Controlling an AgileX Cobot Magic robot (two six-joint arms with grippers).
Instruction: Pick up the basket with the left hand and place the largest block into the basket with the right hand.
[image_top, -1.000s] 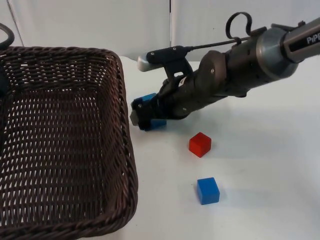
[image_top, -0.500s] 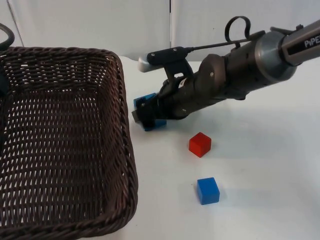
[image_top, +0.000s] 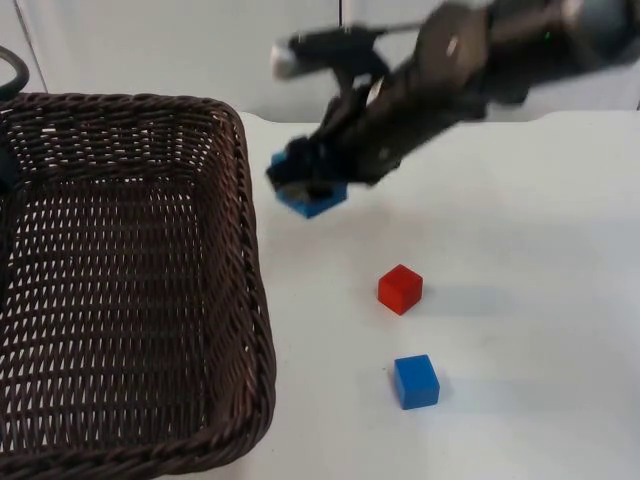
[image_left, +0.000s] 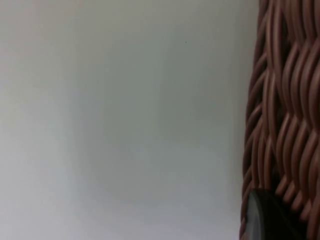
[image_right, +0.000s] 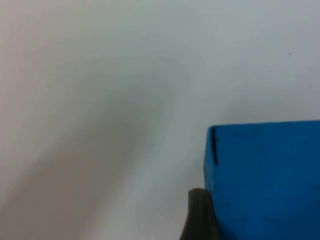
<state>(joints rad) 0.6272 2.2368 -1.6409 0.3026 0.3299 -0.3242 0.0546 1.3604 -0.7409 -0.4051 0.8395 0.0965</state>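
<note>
The right gripper (image_top: 300, 183) pinches the large blue block (image_top: 312, 196), a plain bright cube, in the air just beside the basket's (image_top: 252, 270) right rim. A red block (image_top: 400, 288) and a small blue block (image_top: 415, 381) sit on the table (image_top: 540, 300). The dark wicker basket's wall touches the left gripper (image_left: 267, 217); whether those fingers grip cannot be told.

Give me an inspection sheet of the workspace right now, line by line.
Surface: white table.
Job's things: wicker basket touching the left gripper; large blue block gripped by the right gripper, lifted beside the basket's rim.
Clutter: red block and small blue block lying on the table, apart.
Cables: left out.
Surroundings: grey partition wall behind the table.
</note>
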